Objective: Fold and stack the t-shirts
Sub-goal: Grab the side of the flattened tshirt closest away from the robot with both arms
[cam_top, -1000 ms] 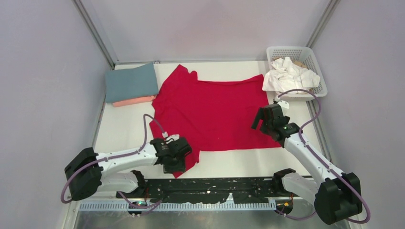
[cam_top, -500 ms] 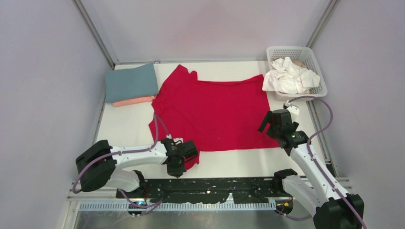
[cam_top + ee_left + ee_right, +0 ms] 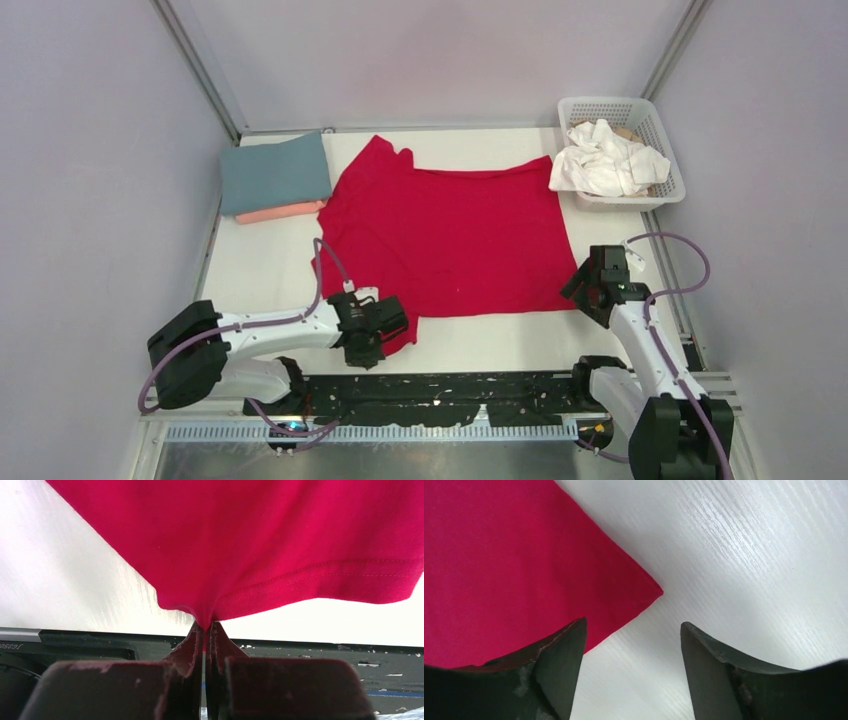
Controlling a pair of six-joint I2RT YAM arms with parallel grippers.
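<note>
The red t-shirt [image 3: 450,235] lies spread on the white table. My left gripper [image 3: 378,335] is shut on its near left corner; in the left wrist view the red t-shirt [image 3: 250,540] hangs pinched at my left gripper [image 3: 207,626]. My right gripper [image 3: 588,290] is open just above the shirt's near right corner; in the right wrist view that corner of the red t-shirt [image 3: 524,565] lies ahead of my right gripper [image 3: 634,627], the left finger over cloth. A folded blue-grey t-shirt [image 3: 275,172] lies on a folded salmon t-shirt [image 3: 280,212] at back left. White t-shirts [image 3: 605,160] fill the basket.
The white lattice basket [image 3: 668,160] stands at the back right corner. The black rail [image 3: 450,390] runs along the near table edge, also seen in the left wrist view [image 3: 325,655]. Grey walls close in both sides.
My right gripper has moved right and nearer, from over the shirt's right edge to its near right corner. My left gripper has now shut on the near left corner, shifted slightly.
</note>
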